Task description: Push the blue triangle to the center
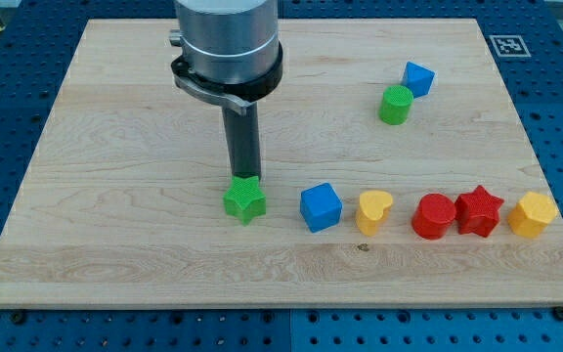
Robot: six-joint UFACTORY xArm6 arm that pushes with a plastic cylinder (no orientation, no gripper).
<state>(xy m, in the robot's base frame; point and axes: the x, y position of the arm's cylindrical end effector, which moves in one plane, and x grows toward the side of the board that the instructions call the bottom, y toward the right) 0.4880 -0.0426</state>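
Note:
The blue triangle (418, 77) lies near the view's top right, touching a green cylinder (395, 105) just below and left of it. My tip (243, 180) is far from it, left of the middle, and touches the top edge of a green star (244, 200). The rod hangs from the arm's grey wrist at the view's top.
A row of blocks runs along the lower right: a blue cube (321, 207), a yellow heart (373, 211), a red cylinder (434, 216), a red star (479, 210) and a yellow hexagon (533, 214). The wooden board (115, 147) ends at blue pegboard on all sides.

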